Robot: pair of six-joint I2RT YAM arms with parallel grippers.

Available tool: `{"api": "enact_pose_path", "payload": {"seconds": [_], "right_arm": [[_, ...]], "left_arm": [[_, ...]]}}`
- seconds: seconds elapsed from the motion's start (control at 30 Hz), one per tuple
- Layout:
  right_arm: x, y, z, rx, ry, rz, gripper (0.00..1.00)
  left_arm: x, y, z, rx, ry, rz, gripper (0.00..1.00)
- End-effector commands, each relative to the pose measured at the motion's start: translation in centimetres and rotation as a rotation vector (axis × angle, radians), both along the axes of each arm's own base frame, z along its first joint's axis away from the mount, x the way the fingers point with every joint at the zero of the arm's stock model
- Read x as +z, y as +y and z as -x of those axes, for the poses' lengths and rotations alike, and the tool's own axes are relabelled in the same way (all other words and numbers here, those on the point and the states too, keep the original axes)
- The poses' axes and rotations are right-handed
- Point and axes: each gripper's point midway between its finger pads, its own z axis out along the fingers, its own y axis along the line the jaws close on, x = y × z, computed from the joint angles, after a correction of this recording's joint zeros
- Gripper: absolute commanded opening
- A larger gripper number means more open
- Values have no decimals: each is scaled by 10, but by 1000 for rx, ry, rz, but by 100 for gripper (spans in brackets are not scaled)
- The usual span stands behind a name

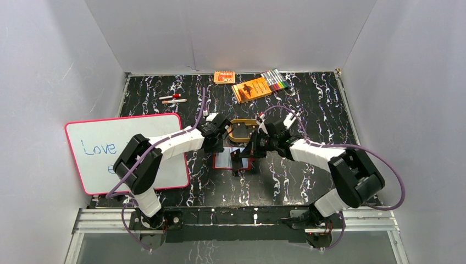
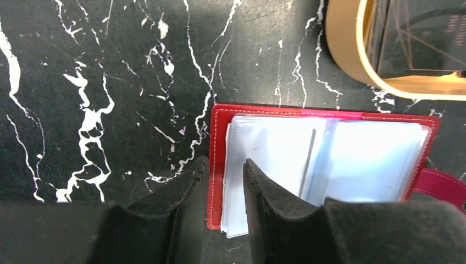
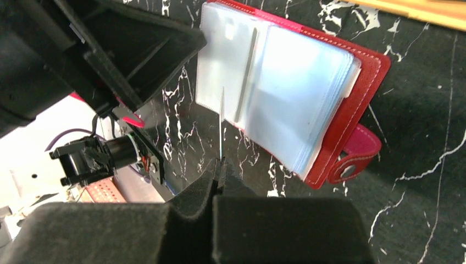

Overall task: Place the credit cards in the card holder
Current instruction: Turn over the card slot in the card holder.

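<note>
On the near left of the table (image 1: 308, 176) lies a pink-framed whiteboard (image 1: 126, 151) with "Love" written on it. Towards the middle, the card holder (image 1: 226, 160) lies open and flat, red cover down, its clear bluish sleeves facing up and its snap tab (image 3: 357, 154) sticking out on one side.

The right claw (image 3: 218, 165) is clamped on a credit card (image 3: 221, 121). The card shows edge-on as a thin upright line, and its far end is at the sleeves near the fold. Whether it has entered a sleeve cannot be told.

The left claw (image 2: 222, 181) is apart and straddles the holder's left edge. One finger (image 2: 181, 198) is on the table just beside the red cover, and the other is over the sleeves.

Just beyond the holder sits a tan-yellow tray (image 2: 343, 49) with a dark card (image 2: 417, 49) inside.

Near the far edge are two orange packets (image 1: 253, 89), a set of markers (image 1: 275, 81) and, further left, two small pen-like things (image 1: 173, 99).
</note>
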Motion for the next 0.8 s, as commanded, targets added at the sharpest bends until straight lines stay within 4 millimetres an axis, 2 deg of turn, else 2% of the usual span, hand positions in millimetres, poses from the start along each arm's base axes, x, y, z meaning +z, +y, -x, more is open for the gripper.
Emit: {"api": "enact_pose_path", "payload": {"seconds": [0.0,0.3,0.77], "right_arm": [[2,15,-19,-25,-29,-43,0],[-15,15,-26,-55,2,-16,0],[-18,24,-32,-45,7,-48,0]], "left_arm": [[11,15,4,37,-26,-30,28],[0,29,14,58,4,-85,27],[-12,35,24,61,41,-92,26]]}}
